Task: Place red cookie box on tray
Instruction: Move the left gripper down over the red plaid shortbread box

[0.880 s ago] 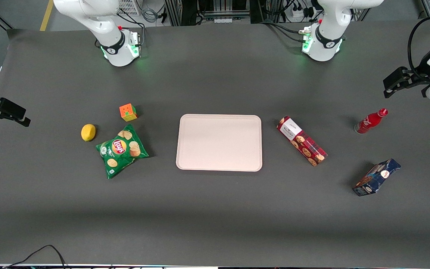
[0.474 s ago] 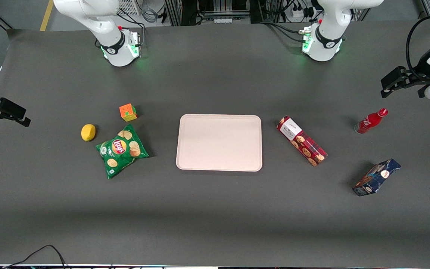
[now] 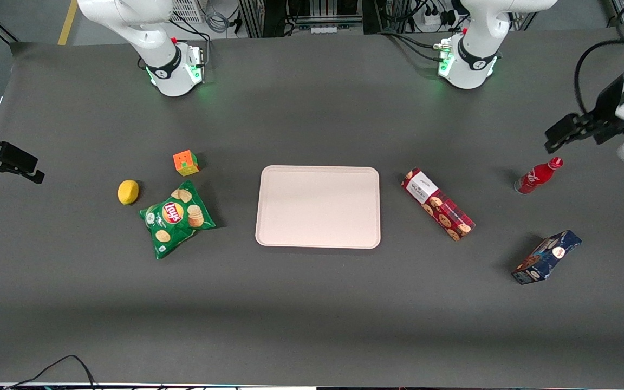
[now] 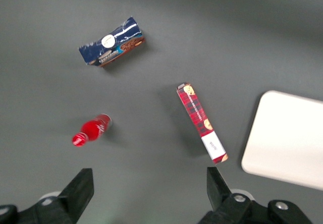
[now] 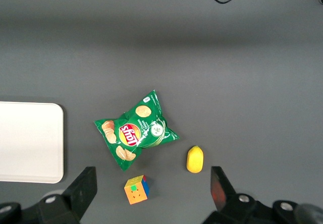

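The red cookie box (image 3: 438, 204) lies flat on the table beside the tray (image 3: 317, 206), toward the working arm's end, and is set at an angle, white label end nearest the tray. The left wrist view shows the red cookie box (image 4: 201, 122) and a corner of the tray (image 4: 287, 138). My left gripper (image 3: 564, 131) hangs high over the working arm's end of the table, near the red bottle and well apart from the box. The left gripper (image 4: 149, 193) is open with nothing between its fingers.
A small red bottle (image 3: 537, 176) and a dark blue snack box (image 3: 546, 257) lie toward the working arm's end. A green chips bag (image 3: 176, 218), a lemon (image 3: 128, 192) and a colour cube (image 3: 186, 162) lie toward the parked arm's end.
The left gripper has shifted a little toward the cookie box and its wrist has turned a little. Nothing on the table has moved.
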Available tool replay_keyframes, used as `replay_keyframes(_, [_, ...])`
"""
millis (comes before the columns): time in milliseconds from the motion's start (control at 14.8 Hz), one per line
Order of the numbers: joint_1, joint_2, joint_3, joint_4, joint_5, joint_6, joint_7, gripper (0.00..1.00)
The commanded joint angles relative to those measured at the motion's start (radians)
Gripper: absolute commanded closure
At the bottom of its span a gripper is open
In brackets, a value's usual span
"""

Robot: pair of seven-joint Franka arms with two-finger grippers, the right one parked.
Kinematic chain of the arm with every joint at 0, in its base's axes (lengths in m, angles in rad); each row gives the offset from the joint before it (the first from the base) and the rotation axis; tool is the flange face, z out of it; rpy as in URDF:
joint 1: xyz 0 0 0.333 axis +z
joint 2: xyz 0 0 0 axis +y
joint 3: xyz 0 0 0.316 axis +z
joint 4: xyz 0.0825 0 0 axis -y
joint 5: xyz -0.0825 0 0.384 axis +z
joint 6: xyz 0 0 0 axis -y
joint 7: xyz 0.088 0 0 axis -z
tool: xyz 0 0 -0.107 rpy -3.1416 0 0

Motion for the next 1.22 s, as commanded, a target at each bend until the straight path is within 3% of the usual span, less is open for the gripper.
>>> replay_keyframes(0, [-0.035,0.044,-0.003,-0.060,-0.007,0.091,-0.226,0.00])
replay_keyframes(338, [-0.084,0.186,-0.017,-0.090,-0.007,0.177,-0.518,0.00])
replay_keyframes(880, [-0.125,0.340,-0.017,-0.201,-0.013,0.439,-0.639,0.00])
replay_keyframes(1150, [-0.129,0.338,-0.017,-0.382,-0.013,0.680,-0.678,0.00])
